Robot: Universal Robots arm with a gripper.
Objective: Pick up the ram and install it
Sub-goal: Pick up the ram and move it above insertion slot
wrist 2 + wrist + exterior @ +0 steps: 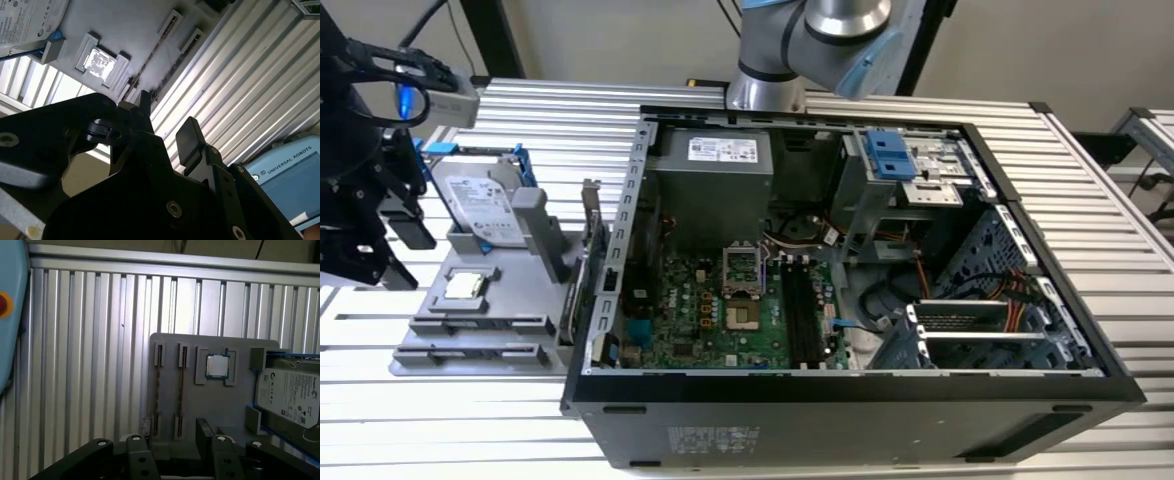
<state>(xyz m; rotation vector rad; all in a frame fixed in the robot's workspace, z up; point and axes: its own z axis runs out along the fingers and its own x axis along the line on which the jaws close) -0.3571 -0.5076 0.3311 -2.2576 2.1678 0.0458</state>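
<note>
Two ram sticks stand edge-on in the slots of a grey holder (210, 405): one ram (158, 390) and a second ram (181, 390) beside it. In the second wrist view the same sticks show as thin dark lines (150, 62). In the exterior view they lie at the holder's near end (483, 325). My gripper (175, 437) is open and hovers well above the holder's end, its black fingers (204, 430) apart with nothing between them. It also appears in the second wrist view (167, 120) and at the exterior view's left (394, 245).
On the holder sit a square silver processor chip (218, 366) and a silver hard drive (289, 399) in a blue frame. The open computer case (627, 250) stands at the exterior view's right of the holder, with the motherboard's black slots (803, 312) inside. A ribbed aluminium table (90, 365) lies underneath.
</note>
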